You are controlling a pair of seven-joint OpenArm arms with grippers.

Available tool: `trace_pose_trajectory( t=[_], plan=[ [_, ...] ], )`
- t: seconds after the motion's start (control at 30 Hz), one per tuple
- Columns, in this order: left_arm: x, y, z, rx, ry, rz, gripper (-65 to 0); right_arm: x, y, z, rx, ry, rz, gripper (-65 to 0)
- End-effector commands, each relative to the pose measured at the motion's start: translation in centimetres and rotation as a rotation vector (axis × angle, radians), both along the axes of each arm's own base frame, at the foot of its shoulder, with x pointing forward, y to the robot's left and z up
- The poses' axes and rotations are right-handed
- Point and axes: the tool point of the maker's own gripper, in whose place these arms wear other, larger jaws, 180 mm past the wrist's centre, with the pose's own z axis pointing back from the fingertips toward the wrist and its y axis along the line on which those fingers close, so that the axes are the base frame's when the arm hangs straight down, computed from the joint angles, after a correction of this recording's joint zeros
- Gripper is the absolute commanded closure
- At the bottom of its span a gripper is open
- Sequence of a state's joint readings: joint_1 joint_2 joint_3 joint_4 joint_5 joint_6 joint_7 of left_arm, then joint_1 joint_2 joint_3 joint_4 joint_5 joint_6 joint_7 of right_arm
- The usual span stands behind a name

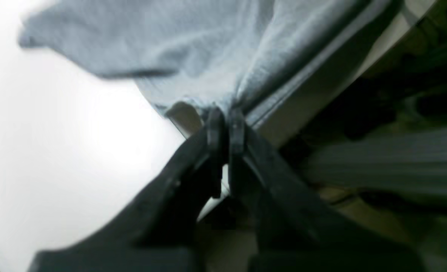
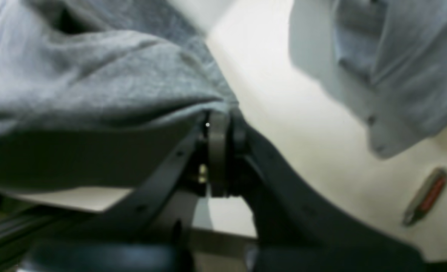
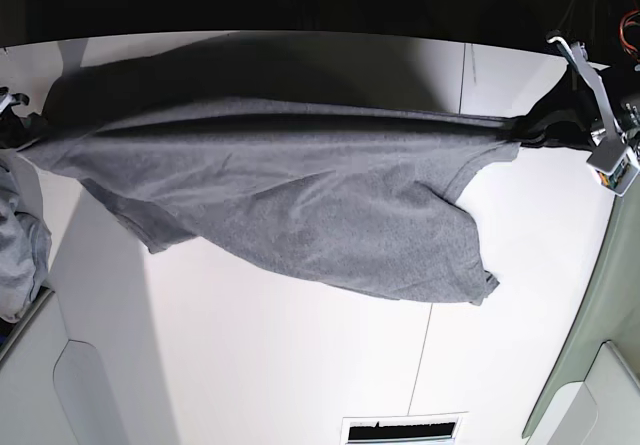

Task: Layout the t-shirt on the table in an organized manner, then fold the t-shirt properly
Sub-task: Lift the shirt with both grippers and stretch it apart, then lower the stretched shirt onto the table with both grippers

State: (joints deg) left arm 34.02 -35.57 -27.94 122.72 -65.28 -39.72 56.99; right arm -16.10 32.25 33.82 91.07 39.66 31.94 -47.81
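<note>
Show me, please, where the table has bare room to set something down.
Bare patches on the table: below the t-shirt's hanging edge in the base view, and right of it, below the left gripper. Crowded: beneath the stretched shirt, and the left edge, by the grey-blue cloth bundle.

T-shirt: soft knit cloth, matt, faintly heathered, creased. Cloth bundle: woven-looking or knit, cannot tell which; matt, rumpled. Table: smooth, pale surface, low sheen. Left jaws: dark, smooth, plastic-looking. Right jaws: same dark plastic look, small shiny metal-like spots. Red-and-grey tool: blurred, material unclear.
</note>
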Motion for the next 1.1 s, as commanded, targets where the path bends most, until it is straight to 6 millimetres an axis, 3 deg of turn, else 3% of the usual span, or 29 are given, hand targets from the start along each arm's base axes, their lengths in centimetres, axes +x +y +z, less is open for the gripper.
trace_pose_trajectory(
  t=[0.0,0.13,0.17,0.23,0.3,0.37,0.53,0.73,0.87,1.07],
  plan=[
    [-0.2,0.2,0.2,0.000,-0.004,-0.007,0.0,0.4,-0.5,1.1,-0.015,-0.033,0.005,0.0],
    [-1.5,1.1,-1.7,0.005,0.069,0.034,0.0,-1.1,-0.1,-0.1,-0.003,0.007,-0.001,-1.4],
    [-1.6,1.3,-2.1,0.000,0.081,0.049,0.0,-1.3,0.0,-0.3,0.001,0.011,-0.004,-10.7],
    [-1.7,2.0,-2.9,-0.010,0.103,0.078,-11.9,-1.2,0.1,-0.3,0.007,0.003,-0.007,-27.1],
    [-1.6,2.6,-3.4,-0.017,0.115,0.100,-21.6,-0.6,0.1,0.1,0.008,-0.028,-0.010,-34.1],
    [-1.6,3.0,-3.7,-0.018,0.126,0.113,-24.5,0.3,-0.2,0.9,0.008,-0.077,-0.023,-34.3],
    [-1.3,3.1,-3.5,-0.027,0.110,0.120,-24.5,3.3,-1.2,3.6,0.001,-0.185,-0.058,-34.3],
    [2.3,3.6,-1.6,-0.023,-0.064,0.161,-24.5,7.8,-0.4,6.4,0.061,-0.352,-0.091,-34.3],
    [5.7,5.0,-2.0,0.002,-0.117,0.224,-24.5,11.0,1.7,5.0,0.150,-0.353,-0.105,-34.3],
    [9.0,6.1,-8.6,-0.019,0.003,0.300,-24.5,15.2,7.7,-0.1,0.192,-0.250,-0.011,-34.3]
  ],
)
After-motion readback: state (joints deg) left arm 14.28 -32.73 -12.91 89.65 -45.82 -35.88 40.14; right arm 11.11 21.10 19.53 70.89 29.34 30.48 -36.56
